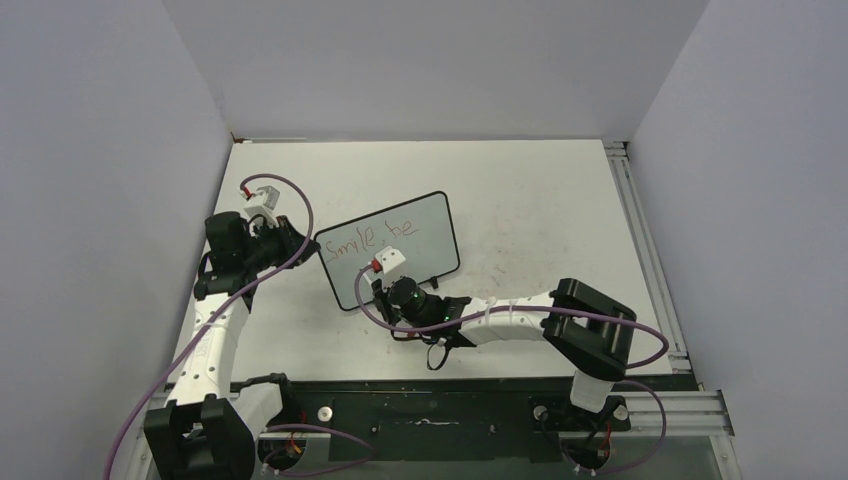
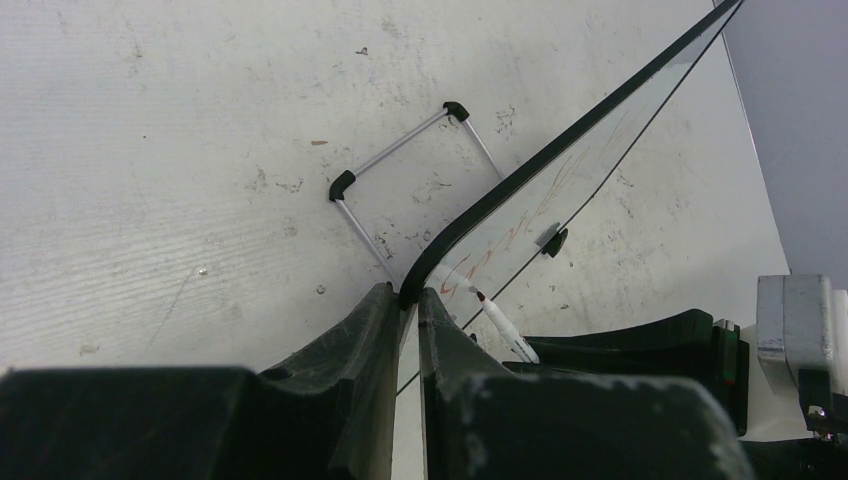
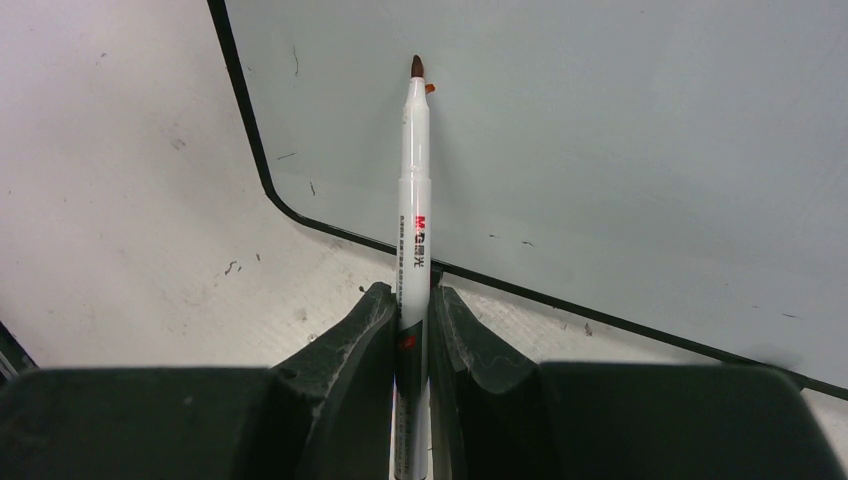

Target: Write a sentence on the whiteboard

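— Left claw (image 2: 410,295) pressed together on what, exactly?

— On the black frame of the whiteboard (image 1: 430,258), at its upper left corner. The board stands propped on the bench (image 1: 540,220), leaning back on a thin wire stand (image 2: 400,150) behind it.

— And the right claw (image 3: 412,300)?

— It sits in front of the whiteboard's lower edge, pinching a slim white marker (image 3: 415,180) low on the barrel. The tip is up against the glossy face, touching or just off it; I cannot tell which.

— How far along is the sentence (image 1: 375,237)?

— Red lettering reading "Smile, be" runs across the whiteboard's upper part. The area below it looks bare, so more likely follows.

— How will the whiteboard handle?

— It looks light, stiff and slick. Pen pressure could probably tip it back or skate it along the bench. The rim is the place to hold it, clear of the writing face, where the left claw already has it.
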